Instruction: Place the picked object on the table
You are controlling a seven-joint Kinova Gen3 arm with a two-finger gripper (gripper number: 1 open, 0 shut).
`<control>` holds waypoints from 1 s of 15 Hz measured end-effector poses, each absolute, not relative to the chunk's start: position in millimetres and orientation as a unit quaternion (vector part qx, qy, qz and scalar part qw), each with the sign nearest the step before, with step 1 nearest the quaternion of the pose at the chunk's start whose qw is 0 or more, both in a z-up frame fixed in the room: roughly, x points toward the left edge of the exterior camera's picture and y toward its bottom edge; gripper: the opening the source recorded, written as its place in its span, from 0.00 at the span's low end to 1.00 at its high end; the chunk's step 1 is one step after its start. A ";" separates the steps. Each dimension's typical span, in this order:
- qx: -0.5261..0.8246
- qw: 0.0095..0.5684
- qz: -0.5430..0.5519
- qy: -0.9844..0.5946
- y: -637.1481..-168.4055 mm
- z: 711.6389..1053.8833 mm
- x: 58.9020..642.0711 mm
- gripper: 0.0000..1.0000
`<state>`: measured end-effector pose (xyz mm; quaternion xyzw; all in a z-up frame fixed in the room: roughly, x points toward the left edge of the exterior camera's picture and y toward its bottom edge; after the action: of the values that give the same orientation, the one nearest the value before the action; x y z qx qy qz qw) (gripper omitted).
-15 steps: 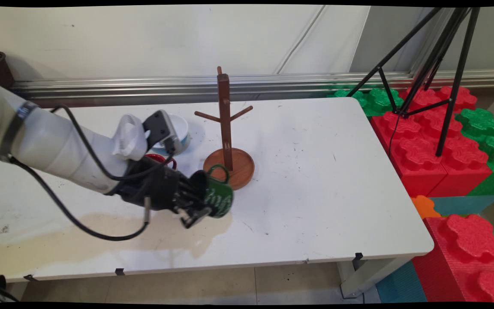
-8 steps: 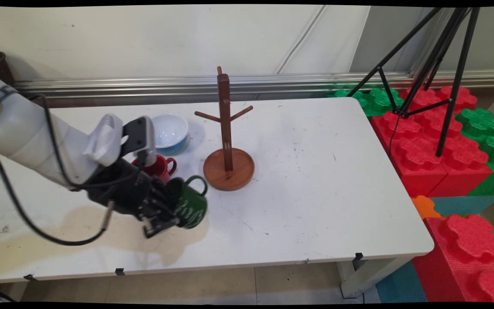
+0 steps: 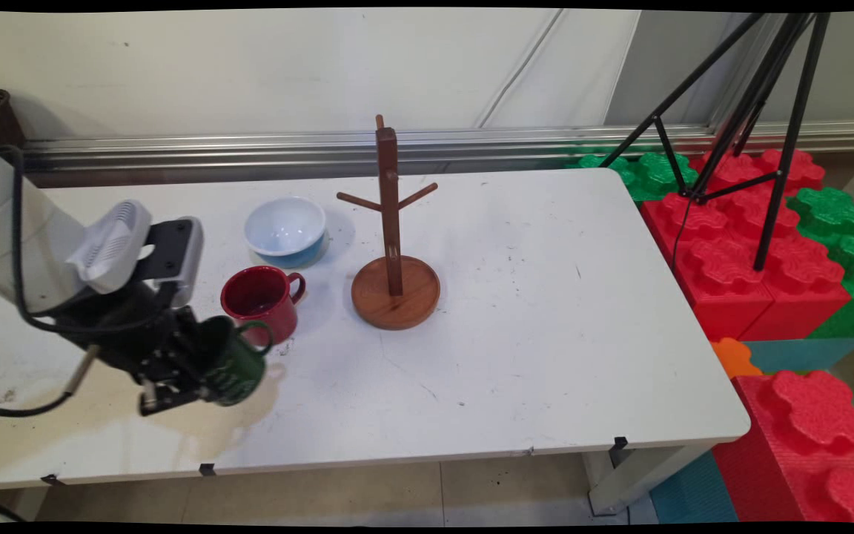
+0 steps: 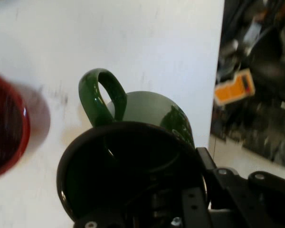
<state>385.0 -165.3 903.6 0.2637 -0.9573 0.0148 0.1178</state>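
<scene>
The gripper [image 3: 175, 386] pinches the rim of a green mug [image 3: 233, 365], one finger inside the cup, holding it tilted above the desk [image 3: 516, 356] near the front left. A red mug [image 3: 260, 300] stands just beside it. Farther back are a white bowl [image 3: 286, 230] and a wooden mug tree [image 3: 394, 245].

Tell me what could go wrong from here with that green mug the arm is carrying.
The black two-finger hand grips the dark green ceramic mug only by its rim, tilted on its side above the white table, so it might slip and drop. The glossy red mug stands right beside it; a sideways swing could knock it over.
</scene>
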 end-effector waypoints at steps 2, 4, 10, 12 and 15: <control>0.261 0.093 0.012 -0.961 -165.3 903.9 394.9 0.00; 0.258 0.070 0.011 -0.964 -165.4 903.7 404.5 0.00; 0.255 0.013 0.016 -0.967 -167.7 903.1 429.6 0.00; 0.256 -0.001 0.019 -0.967 -169.4 901.9 436.8 0.00; 0.260 -0.024 0.026 -0.965 -174.1 896.7 449.1 0.00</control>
<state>449.1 -174.1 896.7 0.2604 -0.9649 0.0256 -0.0238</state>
